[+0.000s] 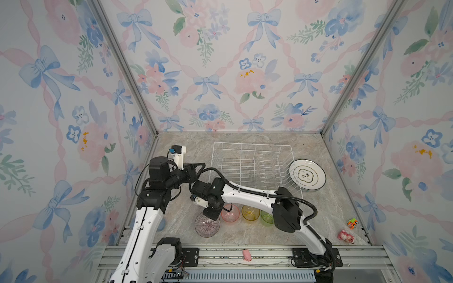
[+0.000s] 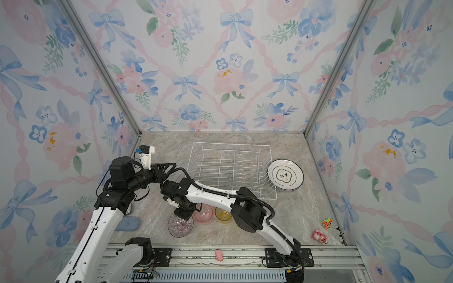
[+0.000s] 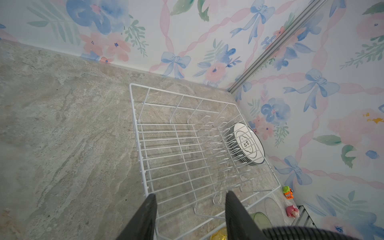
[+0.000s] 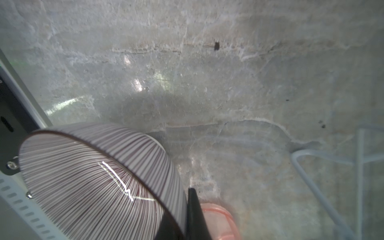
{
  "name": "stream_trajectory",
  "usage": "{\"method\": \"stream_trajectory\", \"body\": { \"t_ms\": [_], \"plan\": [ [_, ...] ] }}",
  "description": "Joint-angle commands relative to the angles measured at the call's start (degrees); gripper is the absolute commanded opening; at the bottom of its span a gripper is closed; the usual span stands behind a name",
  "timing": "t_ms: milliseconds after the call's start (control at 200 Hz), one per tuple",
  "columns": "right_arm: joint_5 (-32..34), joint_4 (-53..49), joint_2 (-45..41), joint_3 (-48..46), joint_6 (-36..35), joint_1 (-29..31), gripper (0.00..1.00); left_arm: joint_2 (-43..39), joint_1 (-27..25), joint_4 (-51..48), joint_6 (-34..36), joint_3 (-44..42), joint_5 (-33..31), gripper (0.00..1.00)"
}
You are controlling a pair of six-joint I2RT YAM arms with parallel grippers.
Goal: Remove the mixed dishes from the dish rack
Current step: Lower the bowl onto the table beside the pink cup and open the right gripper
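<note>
You see two dark characters on the top plate (image 1: pixel 307 174), at 3 o'clock of the dish rack (image 1: pixel 252 144), too small to read.

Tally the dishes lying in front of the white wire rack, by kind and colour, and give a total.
pink translucent tumbler: 1
yellow translucent tumbler: 1
green translucent tumbler: 1
clear tumbler, faint, seen only from the left wrist: 1
pink-striped ribbed bowl: 1
Total: 5

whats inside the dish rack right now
Nothing shows inside the dish rack: only bare wires, divider prongs and the countertop seen through them. The stack of plates sits outside, beside its right side. In both top views the right arm covers the rack's near edge.
</note>
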Motion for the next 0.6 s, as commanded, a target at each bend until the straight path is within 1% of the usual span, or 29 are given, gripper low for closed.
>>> {"method": "stream_trajectory", "body": {
  "t_ms": [0,315,415,445,595],
  "plan": [
    [1.48,0.85,0.47,2.36,-1.06,0.27,0.00,-0.45,-0.30,-0.22,0.31,0.87,2.71,0.50],
    [2.16,2.63,1.11,2.55,-0.48,-1.27,0.00,-0.46,-0.09,-0.11,0.42,0.86,2.99,0.50],
    [2.29,3.00,0.92,2.57,-0.61,-1.40,0.06,-0.45,-0.09,-0.23,0.40,0.93,3.02,0.50],
    [2.32,3.08,0.85,2.59,-0.55,-1.45,0.10,-0.55,-0.04,-0.18,0.40,0.95,3.02,0.50],
    [3.06,3.87,0.23,2.22,-0.28,-1.73,0.21,-0.72,0.00,-0.22,0.40,0.86,3.01,0.50]
  ]
}}
